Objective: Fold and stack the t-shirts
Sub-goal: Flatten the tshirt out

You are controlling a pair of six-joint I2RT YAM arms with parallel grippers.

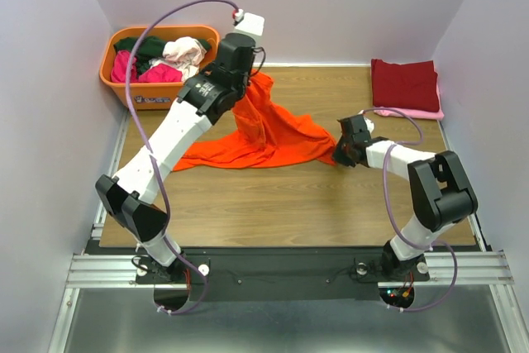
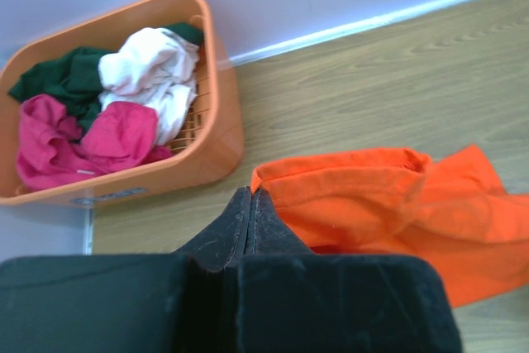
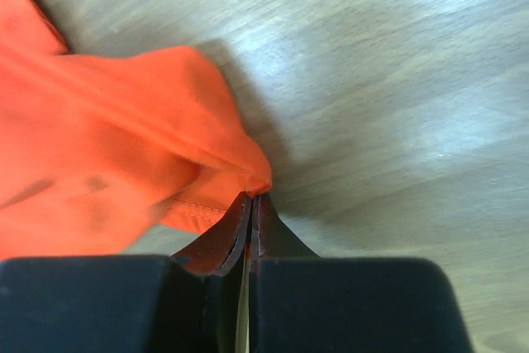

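Note:
A bright orange t-shirt (image 1: 273,134) lies crumpled mid-table, its back left part pulled up into a peak. My left gripper (image 1: 248,78) is at that peak, jaws shut on the shirt's edge (image 2: 273,183). My right gripper (image 1: 340,153) is low at the shirt's right end, shut on a hemmed corner (image 3: 248,173) just above the wood. At the back right a folded dark red t-shirt (image 1: 403,83) rests on a pink one (image 1: 413,112). Dark green (image 2: 66,80), magenta (image 2: 74,138) and whitish-pink (image 2: 153,68) shirts are bundled in the tub.
The orange plastic tub (image 1: 116,80) stands at the back left corner against the wall, close to my left arm. Walls enclose the table on the left, back and right. Bare wood shows in front of the orange shirt.

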